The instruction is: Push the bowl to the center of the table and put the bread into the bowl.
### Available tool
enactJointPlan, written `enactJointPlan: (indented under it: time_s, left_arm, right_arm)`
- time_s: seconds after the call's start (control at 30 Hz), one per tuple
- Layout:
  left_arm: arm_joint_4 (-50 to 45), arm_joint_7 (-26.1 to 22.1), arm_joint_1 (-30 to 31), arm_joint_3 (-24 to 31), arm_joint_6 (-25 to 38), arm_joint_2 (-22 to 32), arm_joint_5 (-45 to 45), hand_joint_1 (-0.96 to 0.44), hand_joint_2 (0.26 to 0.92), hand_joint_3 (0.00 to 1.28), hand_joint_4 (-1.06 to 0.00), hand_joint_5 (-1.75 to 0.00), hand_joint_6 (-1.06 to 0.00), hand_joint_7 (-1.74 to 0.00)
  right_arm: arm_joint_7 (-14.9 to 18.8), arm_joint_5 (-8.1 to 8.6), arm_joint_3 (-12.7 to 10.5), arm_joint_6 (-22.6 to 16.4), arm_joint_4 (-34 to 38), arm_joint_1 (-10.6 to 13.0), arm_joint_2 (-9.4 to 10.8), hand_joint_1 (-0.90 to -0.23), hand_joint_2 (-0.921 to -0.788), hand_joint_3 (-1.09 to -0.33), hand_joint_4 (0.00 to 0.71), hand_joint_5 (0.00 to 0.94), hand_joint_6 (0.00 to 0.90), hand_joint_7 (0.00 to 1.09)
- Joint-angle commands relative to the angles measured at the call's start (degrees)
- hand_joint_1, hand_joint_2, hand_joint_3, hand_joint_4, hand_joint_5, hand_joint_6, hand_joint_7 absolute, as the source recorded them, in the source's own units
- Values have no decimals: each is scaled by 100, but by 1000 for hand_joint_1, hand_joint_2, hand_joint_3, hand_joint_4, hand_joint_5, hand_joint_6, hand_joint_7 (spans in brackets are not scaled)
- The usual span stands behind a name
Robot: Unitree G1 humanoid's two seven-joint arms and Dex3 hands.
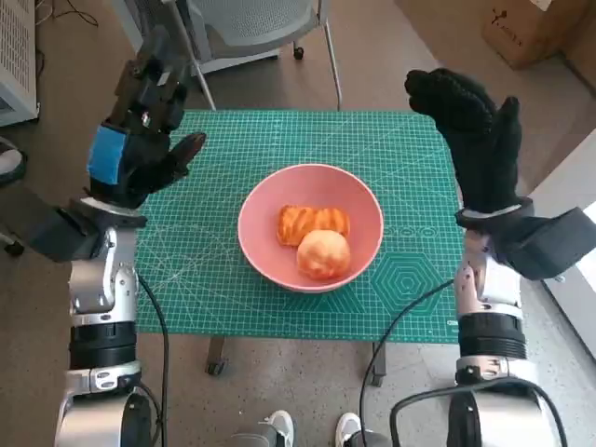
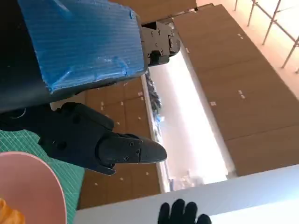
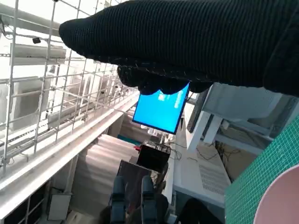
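A pink bowl [image 1: 310,226] is seen near the middle of the worktop [image 1: 233,307], which is covered by a green cutting mat [image 1: 410,270]. Two pieces of bread are held inside the bowl: a striped pastry [image 1: 313,223] at the back and a round bun [image 1: 324,254] in front, the two touching each other.

The left robot hand [image 1: 140,140] is raised above the left edge of the worktop, apart from the bowl. Its fingers are spread and nothing is held in it; one black finger [image 1: 186,149] is pointed upward. In the left wrist view the blue tape [image 2: 79,42] on its back fills the upper part, a black finger [image 2: 126,149] is stretched out, and a slice of the bowl's rim [image 2: 44,175] is shown over the mat.

The right robot hand [image 1: 475,140] is raised above the right edge of the worktop, also apart from the bowl. Its gloved fingers are extended upward and apart, with nothing gripped. In the right wrist view the glove [image 3: 187,42] is shown as a dark band, and a corner of the mat [image 3: 261,177] with a bit of the bowl's rim [image 3: 280,200] can be made out.

Behind the worktop a grey chair [image 1: 261,28] is stood on the floor, and a cardboard box [image 1: 531,28] is seen at the far right.
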Motion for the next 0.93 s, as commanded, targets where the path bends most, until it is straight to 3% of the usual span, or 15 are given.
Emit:
enactJointPlan:
  time_s: [0.03,0.93]
  left_arm:
    - [11,-196,84,49,-116,-44,-195,-676,921,288,1,1,1,-116]
    - [-309,-8,246,-133,-32,-155,-111,-654,921,318,1,1,1,-142]
  right_arm:
    - [-97,-62,19,156,-6,7,-5,-608,-921,-578,269,0,356,3]
    - [-268,-134,37,303,-176,76,-72,-648,-921,-530,270,2,359,4]
